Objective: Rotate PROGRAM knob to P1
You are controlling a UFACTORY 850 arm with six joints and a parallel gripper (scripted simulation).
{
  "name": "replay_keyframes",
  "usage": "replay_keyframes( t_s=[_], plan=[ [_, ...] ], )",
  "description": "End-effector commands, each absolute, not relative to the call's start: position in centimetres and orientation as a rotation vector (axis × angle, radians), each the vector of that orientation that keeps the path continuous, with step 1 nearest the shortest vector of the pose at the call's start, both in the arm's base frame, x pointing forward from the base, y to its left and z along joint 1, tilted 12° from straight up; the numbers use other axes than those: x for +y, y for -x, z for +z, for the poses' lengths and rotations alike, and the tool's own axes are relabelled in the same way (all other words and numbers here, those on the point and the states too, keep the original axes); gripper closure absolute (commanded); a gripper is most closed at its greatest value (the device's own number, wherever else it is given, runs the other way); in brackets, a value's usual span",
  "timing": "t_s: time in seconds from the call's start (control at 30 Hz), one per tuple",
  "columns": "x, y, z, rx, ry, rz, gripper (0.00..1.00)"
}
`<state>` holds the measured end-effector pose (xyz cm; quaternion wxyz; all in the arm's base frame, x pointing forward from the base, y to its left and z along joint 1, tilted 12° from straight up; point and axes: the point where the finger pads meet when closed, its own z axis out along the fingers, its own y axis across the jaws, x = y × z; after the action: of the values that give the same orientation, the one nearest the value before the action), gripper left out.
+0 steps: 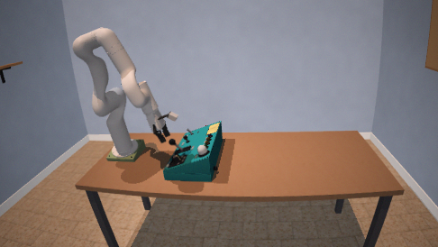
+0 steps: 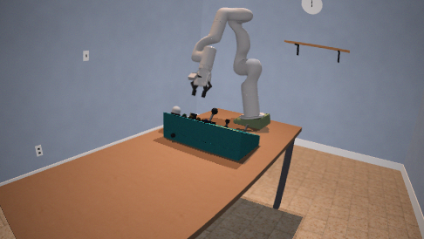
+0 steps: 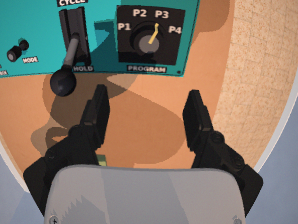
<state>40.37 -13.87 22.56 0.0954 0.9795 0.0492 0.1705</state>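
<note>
The teal console [image 1: 195, 155] stands on the brown table and also shows in the exterior view [image 2: 209, 136]. In the wrist view its black PROGRAM knob [image 3: 148, 40] sits on a black plate marked P1 to P4, and its yellow pointer aims near P3. To the knob's left is the CYCLE lever [image 3: 68, 63] with a black ball end. My gripper [image 3: 147, 99] [image 1: 161, 132] [image 2: 201, 89] is open and empty. It hangs in the air above and just short of the console's near edge, clear of the knob.
A small black toggle [image 3: 17, 50] sits at the console's left. A white ball knob [image 1: 202, 150] and other levers stand on the panel. The arm's base [image 1: 126, 150] is mounted at the table's left end. The table edge runs close beside the console.
</note>
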Motion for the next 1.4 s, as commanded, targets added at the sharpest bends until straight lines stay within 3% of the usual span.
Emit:
replay_keyframes(
  t_s=[0.0, 1.37],
  plan=[
    [-14.0, -40.6, 22.1, 0.145, -2.899, 0.508, 0.24],
    [-14.7, -42.1, 18.2, 0.145, -2.899, 0.508, 0.24]
  ],
)
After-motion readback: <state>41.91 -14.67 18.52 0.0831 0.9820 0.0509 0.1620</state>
